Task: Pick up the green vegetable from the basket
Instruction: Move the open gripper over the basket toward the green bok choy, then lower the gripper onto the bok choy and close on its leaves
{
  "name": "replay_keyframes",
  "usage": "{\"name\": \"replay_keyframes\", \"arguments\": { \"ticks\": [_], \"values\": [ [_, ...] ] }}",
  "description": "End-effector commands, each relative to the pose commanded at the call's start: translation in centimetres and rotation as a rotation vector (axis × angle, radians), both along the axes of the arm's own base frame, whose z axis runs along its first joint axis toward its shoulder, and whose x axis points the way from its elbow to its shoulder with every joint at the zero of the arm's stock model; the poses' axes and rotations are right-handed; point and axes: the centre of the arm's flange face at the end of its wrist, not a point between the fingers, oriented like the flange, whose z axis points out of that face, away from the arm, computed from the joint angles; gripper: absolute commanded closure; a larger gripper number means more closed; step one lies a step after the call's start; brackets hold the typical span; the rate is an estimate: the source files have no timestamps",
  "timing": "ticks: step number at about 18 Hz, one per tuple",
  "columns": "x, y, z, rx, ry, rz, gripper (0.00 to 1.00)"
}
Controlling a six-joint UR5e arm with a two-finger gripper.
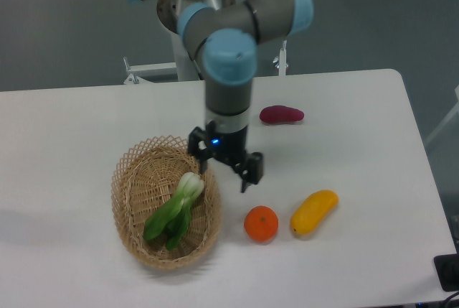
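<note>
Hovering at basket [133, 179] rim, jaws [224, 166] spread, bok choy [174, 210] inside, untouched

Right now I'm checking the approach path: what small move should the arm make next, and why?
Probably a short shift toward the basket's middle, then down. The gripper is open and empty, over the basket's right rim, while the green vegetable lies diagonally inside, its pale stem end nearest the fingers. Centring over its body first should help keep the fingers off the wicker rim.
</note>
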Motion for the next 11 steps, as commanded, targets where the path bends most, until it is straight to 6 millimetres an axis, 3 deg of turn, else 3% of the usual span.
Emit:
{"name": "replay_keyframes", "arguments": {
  "ticks": [6, 11],
  "values": [
    [2.7, 2.2, -4.4, -0.043, -0.027, -0.062, 0.00],
    [3.8, 2.2, -6.1, -0.072, -0.009, -0.076, 0.00]
  ]
}}
